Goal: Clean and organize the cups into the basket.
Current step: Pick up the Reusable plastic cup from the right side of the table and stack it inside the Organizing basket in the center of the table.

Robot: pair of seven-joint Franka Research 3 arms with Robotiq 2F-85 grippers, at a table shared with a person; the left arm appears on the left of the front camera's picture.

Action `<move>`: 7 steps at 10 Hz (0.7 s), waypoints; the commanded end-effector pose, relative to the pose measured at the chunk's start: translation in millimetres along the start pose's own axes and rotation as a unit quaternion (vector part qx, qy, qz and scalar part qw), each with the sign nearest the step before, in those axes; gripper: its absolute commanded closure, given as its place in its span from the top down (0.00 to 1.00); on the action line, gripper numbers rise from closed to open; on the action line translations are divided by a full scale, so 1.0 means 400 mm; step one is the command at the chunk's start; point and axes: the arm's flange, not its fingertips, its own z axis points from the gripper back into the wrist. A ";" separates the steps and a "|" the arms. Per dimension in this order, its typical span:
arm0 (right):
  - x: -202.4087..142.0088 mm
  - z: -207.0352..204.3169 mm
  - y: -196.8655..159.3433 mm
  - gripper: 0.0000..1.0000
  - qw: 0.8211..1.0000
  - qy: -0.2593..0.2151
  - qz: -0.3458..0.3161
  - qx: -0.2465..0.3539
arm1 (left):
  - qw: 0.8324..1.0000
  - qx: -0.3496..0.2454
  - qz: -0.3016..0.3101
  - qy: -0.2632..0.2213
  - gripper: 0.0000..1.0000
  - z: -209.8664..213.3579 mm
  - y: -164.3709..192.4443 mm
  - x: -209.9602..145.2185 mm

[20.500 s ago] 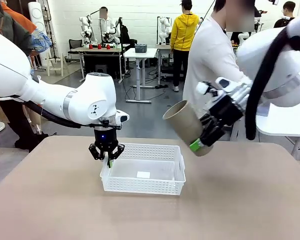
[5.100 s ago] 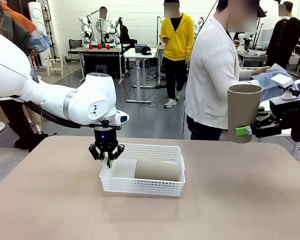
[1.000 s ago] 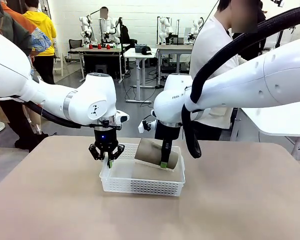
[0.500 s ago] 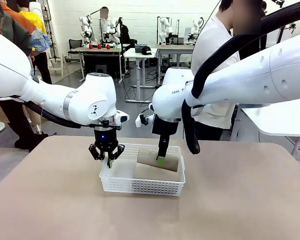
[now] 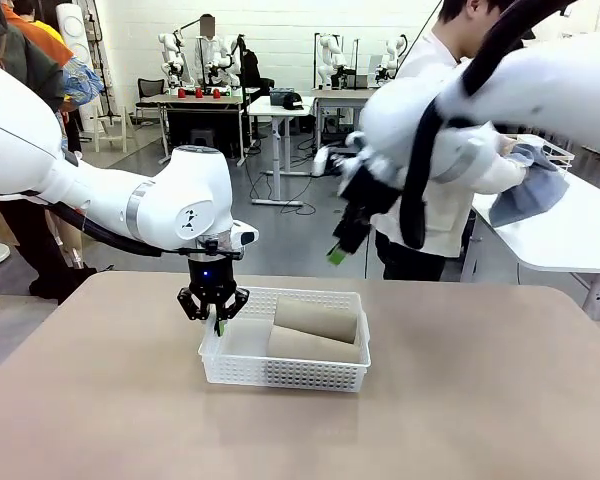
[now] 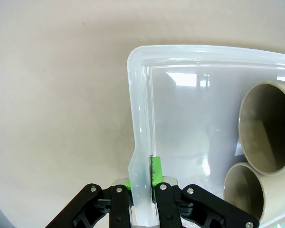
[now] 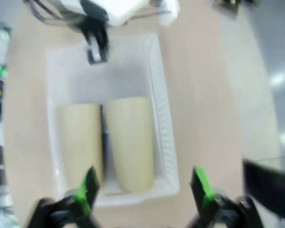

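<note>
Two tan-brown cups (image 5: 317,318) (image 5: 315,346) lie side by side on their sides in the right half of the white lattice basket (image 5: 280,375) at mid-table. My left gripper (image 5: 214,314) is shut on the basket's left wall; in the left wrist view its fingers (image 6: 156,172) pinch that wall (image 6: 141,142), with both cup mouths (image 6: 268,128) (image 6: 244,190) to the right. My right gripper (image 5: 340,248) hangs open and empty above the basket's far right side. In its blurred wrist view the right gripper (image 7: 145,185) looks down on both cups (image 7: 80,137) (image 7: 130,137) in the basket (image 7: 156,85).
The tan table (image 5: 480,400) spreads wide in front of and beside the basket. A person (image 5: 450,120) stands beyond the far edge, hands on a blue cloth (image 5: 528,190) at a white side table, beside a wire basket (image 5: 550,150).
My right gripper has let go of the second tan cup in the basket and risen up and away from it. The left gripper has kept its hold on the basket.
</note>
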 end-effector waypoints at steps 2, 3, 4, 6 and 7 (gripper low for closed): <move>-0.316 0.150 0.095 1.00 0.977 -0.176 0.086 0.086 | 1.000 0.000 0.000 -0.002 0.00 0.005 -0.001 0.001; -0.404 0.176 0.106 1.00 0.968 -0.208 0.105 0.096 | 1.000 0.000 0.000 -0.002 0.00 0.005 -0.001 0.001; -0.486 0.193 0.106 1.00 0.963 -0.233 0.092 0.097 | 1.000 0.000 0.000 -0.002 0.00 0.005 -0.001 0.001; -0.616 0.213 0.107 1.00 0.959 -0.261 0.082 0.080 | 1.000 0.000 0.000 -0.002 0.00 0.005 -0.001 0.001; -0.657 0.215 0.105 1.00 0.955 -0.277 0.073 0.072 | 1.000 0.000 0.000 -0.002 0.00 0.005 -0.001 0.001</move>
